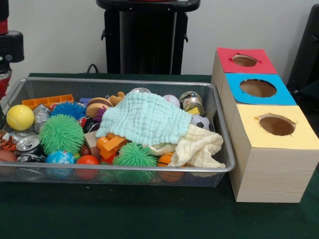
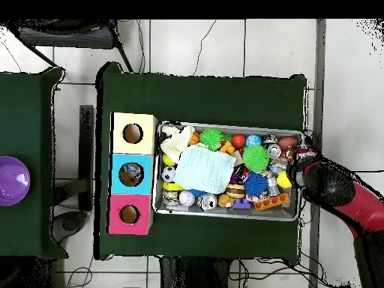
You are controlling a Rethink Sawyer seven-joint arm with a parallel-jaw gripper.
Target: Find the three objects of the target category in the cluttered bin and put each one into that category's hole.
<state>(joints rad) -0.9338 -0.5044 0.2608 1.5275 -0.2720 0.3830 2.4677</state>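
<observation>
green table (image 1: 149, 214), mesh bin (image 1: 222, 124), wooden box (image 1: 269, 169), white wall (image 1: 60, 35)

The wire bin (image 1: 219, 124) sits on the worktop (image 1: 149, 214), and in the front view the row of three boxes with holes (image 1: 264, 144) stands just beside its right end, one behind another. Inside the bin, a folded cloth (image 1: 144, 118) lies on top of the heap near the middle, and a second cloth (image 1: 199, 147) lies under its right edge, toward the boxes. Spiky balls (image 1: 62, 133) lie left of the cloths, with crushed cans (image 1: 27, 144) at the bin's left end. A smooth ball (image 1: 20, 117) rests behind the cans. In the overhead view, the arm (image 2: 337, 191) hangs over the bin's end farthest from the boxes, and a bowl (image 2: 11, 180) lies on a separate worktop beyond the boxes.
</observation>
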